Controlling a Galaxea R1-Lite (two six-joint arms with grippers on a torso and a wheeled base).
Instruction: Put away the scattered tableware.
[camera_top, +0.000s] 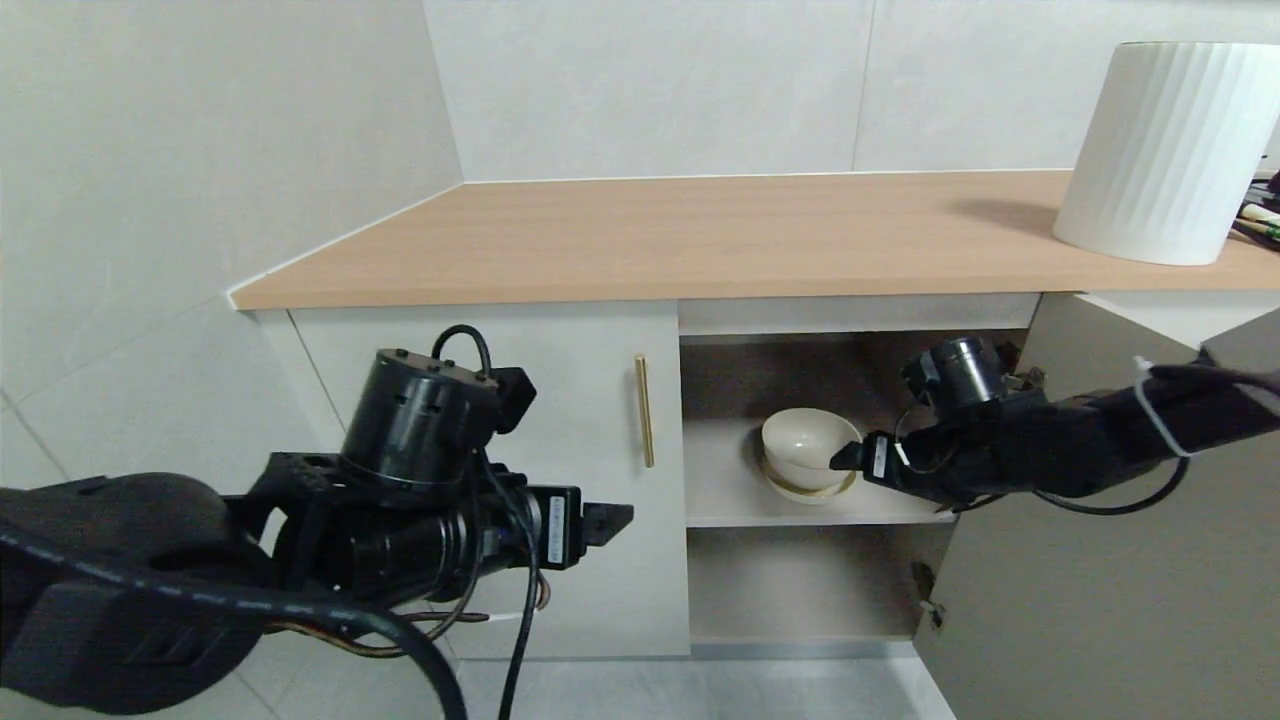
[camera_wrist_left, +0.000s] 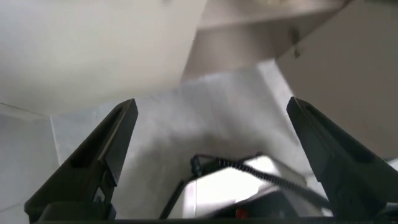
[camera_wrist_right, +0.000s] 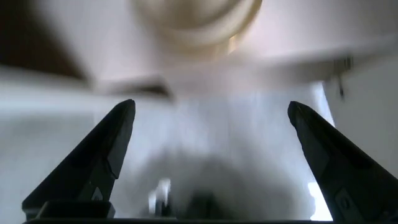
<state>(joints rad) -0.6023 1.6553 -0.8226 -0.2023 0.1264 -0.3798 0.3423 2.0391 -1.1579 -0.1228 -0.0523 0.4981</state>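
Right wrist view: right end effector spread wide, empty, nr glossy cream rounded bowl on cab. shelf. Left end effector wide, empty, by shut door.

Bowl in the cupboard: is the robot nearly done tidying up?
Nearly, it seems. Done: the bowl sits on the cupboard shelf. In hand: nothing; the right gripper, open, is near the bowl, and the left gripper is open too. Left: the cupboard door stands open, so probably closing it.

The left claw points right and the right claw points left, fingers spread wide apart.
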